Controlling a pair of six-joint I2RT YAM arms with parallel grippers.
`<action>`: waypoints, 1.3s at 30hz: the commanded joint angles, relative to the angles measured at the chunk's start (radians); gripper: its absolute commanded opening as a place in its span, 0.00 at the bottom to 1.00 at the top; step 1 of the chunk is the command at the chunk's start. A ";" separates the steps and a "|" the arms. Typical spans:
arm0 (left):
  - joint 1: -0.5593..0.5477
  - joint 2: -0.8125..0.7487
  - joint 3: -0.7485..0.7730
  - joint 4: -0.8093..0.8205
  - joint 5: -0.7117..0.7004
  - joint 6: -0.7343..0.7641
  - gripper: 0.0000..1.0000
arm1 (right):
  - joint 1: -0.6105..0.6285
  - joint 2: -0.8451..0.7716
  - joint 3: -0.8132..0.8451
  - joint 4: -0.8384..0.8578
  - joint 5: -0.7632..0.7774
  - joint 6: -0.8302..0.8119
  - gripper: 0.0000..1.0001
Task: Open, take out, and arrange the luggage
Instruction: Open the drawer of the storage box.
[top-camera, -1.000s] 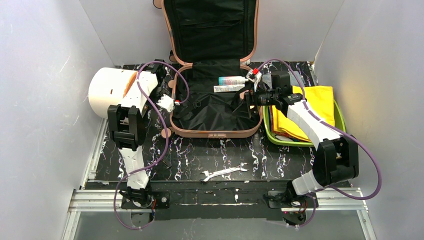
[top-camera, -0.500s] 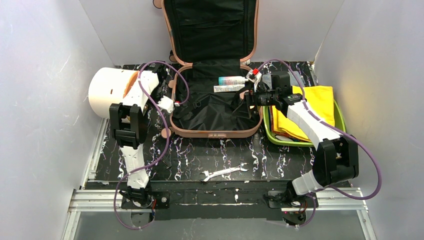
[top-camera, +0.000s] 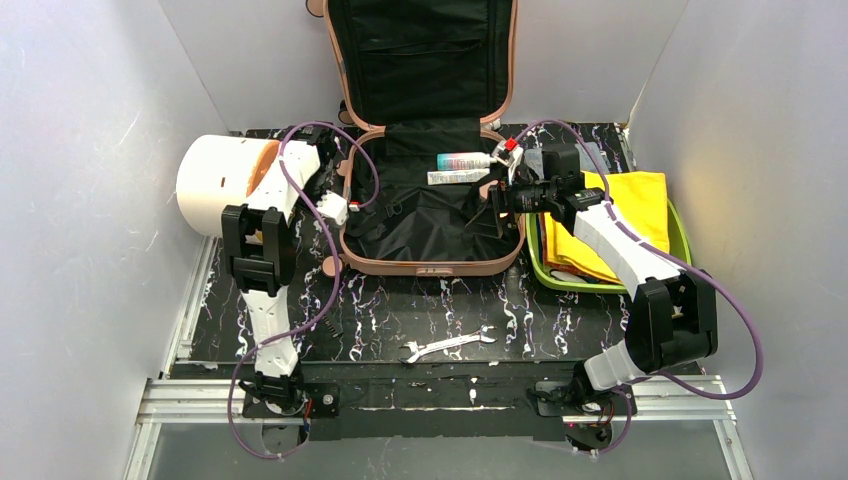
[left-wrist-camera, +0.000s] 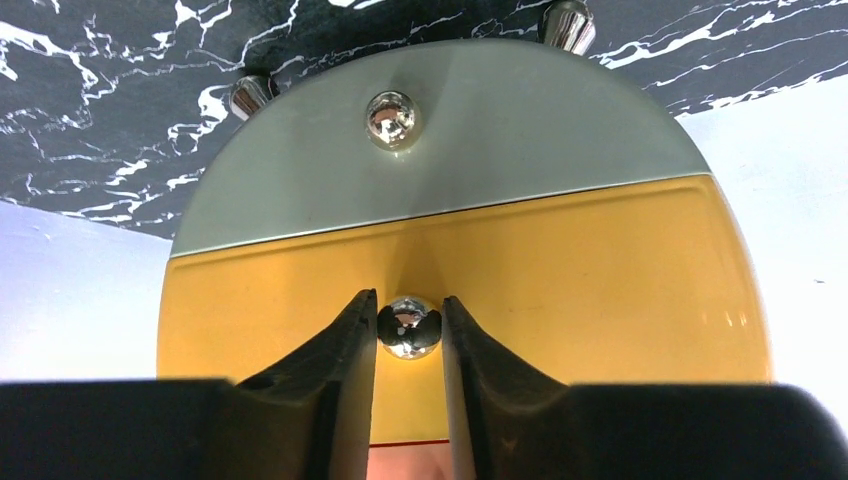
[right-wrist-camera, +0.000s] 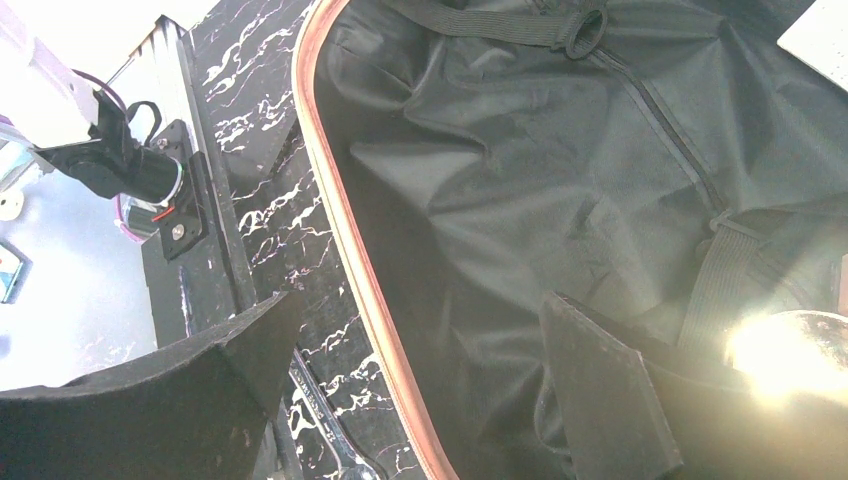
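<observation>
Jaws of left gripper (left-wrist-camera: 408, 298) narrowed around box (left-wrist-camera: 560, 260) knob (left-wrist-camera: 409, 328), grip unclear; right gripper (right-wrist-camera: 420, 300) spread above luggage (right-wrist-camera: 520, 180).

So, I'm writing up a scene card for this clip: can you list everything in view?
luggage: one, salmon-pink, black lining, open, rear centre
tube: one, teal-white, inside luggage
packet: one, white, beside tube
drum box: one, cream-orange, left of luggage
chrome knob: two, silver, drum box's end
tray: one, lime green, right of luggage
cloth: one, yellow, in tray
wrench: one, silver, table front
table: one, black marbled, under everything
left claw: one, black, pinching chrome knob on orange panel
right claw: one, black, open over luggage's right edge
</observation>
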 joint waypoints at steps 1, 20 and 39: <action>0.007 0.012 0.024 -0.035 -0.073 -0.007 0.15 | -0.004 -0.039 -0.004 0.042 -0.027 0.003 0.98; -0.107 -0.062 0.008 -0.118 0.096 -0.076 0.00 | -0.004 -0.050 -0.004 0.045 -0.030 0.009 0.98; -0.297 -0.131 -0.038 -0.148 0.160 -0.163 0.00 | -0.004 -0.104 -0.025 0.051 -0.027 0.007 0.98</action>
